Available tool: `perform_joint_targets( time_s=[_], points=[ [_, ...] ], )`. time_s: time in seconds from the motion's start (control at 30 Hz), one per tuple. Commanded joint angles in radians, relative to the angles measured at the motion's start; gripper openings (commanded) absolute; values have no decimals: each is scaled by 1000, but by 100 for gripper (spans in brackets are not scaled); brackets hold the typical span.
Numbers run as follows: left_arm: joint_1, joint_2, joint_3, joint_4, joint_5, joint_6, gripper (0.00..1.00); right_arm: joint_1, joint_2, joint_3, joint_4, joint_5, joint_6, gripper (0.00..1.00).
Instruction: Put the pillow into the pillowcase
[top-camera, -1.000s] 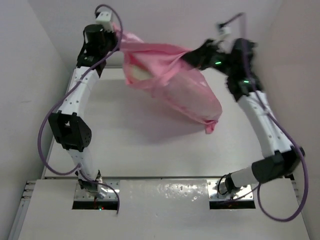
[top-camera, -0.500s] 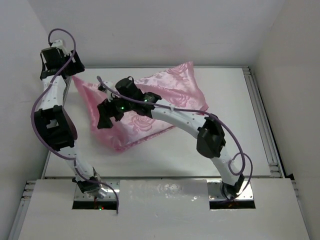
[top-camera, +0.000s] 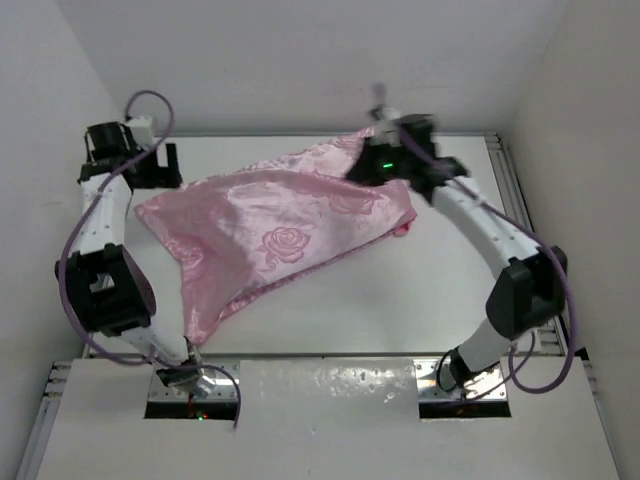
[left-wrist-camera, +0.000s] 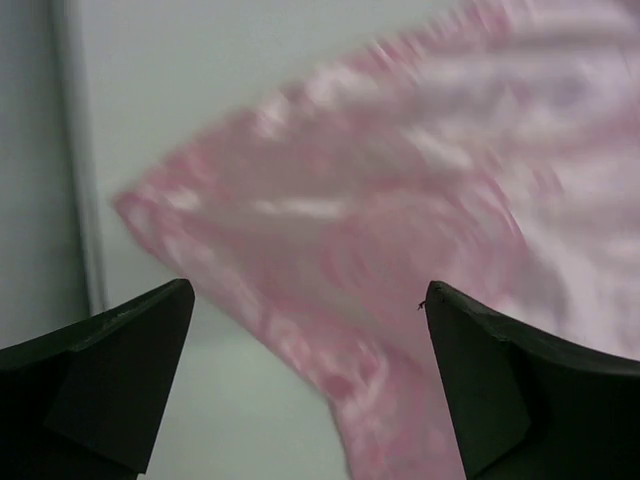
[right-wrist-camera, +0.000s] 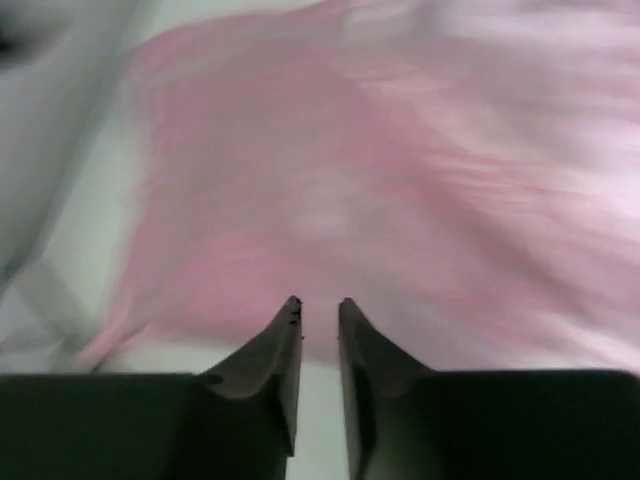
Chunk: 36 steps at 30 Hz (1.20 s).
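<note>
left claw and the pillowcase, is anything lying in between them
Nothing. In the left wrist view the open left claw faces the pillowcase, and only bare white table shows in the gap before its near corner.

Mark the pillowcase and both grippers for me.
pillowcase (top-camera: 280, 235), top view, middle of the pink satin.
left gripper (left-wrist-camera: 308, 300), left wrist view, midway between its wide-open fingertips.
right gripper (right-wrist-camera: 320, 305), right wrist view, narrow gap between its fingertips.

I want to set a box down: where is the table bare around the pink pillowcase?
Widest bare patch: near-middle of the table, bordered by the pillowcase, the right arm and the near edge. Crowded: far-left corner, left gripper beside the pillowcase.
</note>
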Motion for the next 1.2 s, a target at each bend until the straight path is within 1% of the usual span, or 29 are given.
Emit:
perform_joint_targets(
  time_s=[0.0, 0.03, 0.07, 0.1, 0.13, 0.17, 0.2, 0.27, 0.3, 0.33, 0.4, 0.43, 0.53, 0.6, 0.67, 0.7, 0.77, 0.8, 0.87, 0.9, 0.93, 0.97, 1.03, 1.07, 1.1, 1.13, 1.17],
  points=[
    [-102, -196, -200, -126, 30, 251, 100, -292, -139, -288, -6, 191, 175, 24],
    [-125, -236, -325, -117, 30, 275, 100, -335, -189, -346, 11, 238, 184, 31],
    [-187, -299, -378, -97, 22, 310, 100, -402, -209, -404, 28, 265, 193, 37],
    [-218, -322, -448, -83, 5, 311, 100, -438, -229, -496, 69, 273, 233, 54],
    [-269, -342, -472, -40, -8, 300, 100, -476, -235, -529, 97, 260, 256, 57],
    [-288, -364, -485, -26, -22, 268, 100, -540, -240, -594, 126, 240, 284, 60],
    [-306, -366, -490, -23, -21, 259, 100, -586, -240, -624, 184, 223, 334, 61],
    [-354, -347, -481, -23, 0, 236, 100, -652, -239, -708, 253, 236, 371, 58],
    [-355, -341, -482, -25, 8, 231, 100, -668, -234, -734, 316, 256, 403, 47],
    [-419, -323, -487, -25, 8, 234, 100, -694, -211, -754, 356, 252, 416, 43],
    [-459, -303, -501, -17, -19, 237, 100, -712, -167, -787, 462, 195, 434, 41],
    [-491, -278, -510, 3, -54, 237, 100, -719, -113, -781, 476, 128, 439, 41],
    [-521, -237, -551, 52, -94, 234, 100, -688, -56, -750, 533, 73, 424, 44],
    [-526, -208, -567, 81, -96, 222, 100, -670, -29, -748, 566, 75, 408, 48],
    [-527, -186, -570, 99, -110, 213, 99, -644, 2, -735, 574, 89, 407, 49],
    [-529, -177, -568, 118, -121, 206, 96, -636, 17, -724, 570, 94, 408, 49],
    [-527, -134, -561, 120, -147, 203, 86, -617, 60, -683, 557, 97, 411, 49],
    [-524, -123, -547, 112, -150, 200, 73, -613, 103, -669, 553, 98, 419, 49],
    [-522, -94, -535, 101, -151, 200, 63, -605, 137, -646, 566, 99, 434, 49],
    [-522, -88, -522, 89, -150, 202, 54, -604, 162, -641, 579, 105, 451, 48],
    [-524, -80, -516, 86, -148, 203, 49, -599, 171, -638, 586, 112, 457, 48],
    [-524, -77, -512, 81, -145, 208, 39, -597, 180, -629, 586, 120, 467, 45],
    [-526, -68, -492, 72, -144, 209, 27, -599, 206, -621, 573, 164, 474, 35],
    [-521, -62, -486, 69, -144, 212, 14, -604, 214, -618, 570, 174, 482, 21],
    [-518, -53, -479, 64, -150, 208, 4, -611, 220, -619, 571, 180, 490, 13],
    [-510, -48, -463, 69, -160, 200, 0, -636, 215, -632, 571, 180, 500, 3],
    [-500, -45, -453, 69, -168, 199, 0, -653, 202, -644, 567, 184, 511, 0]
  ],
)
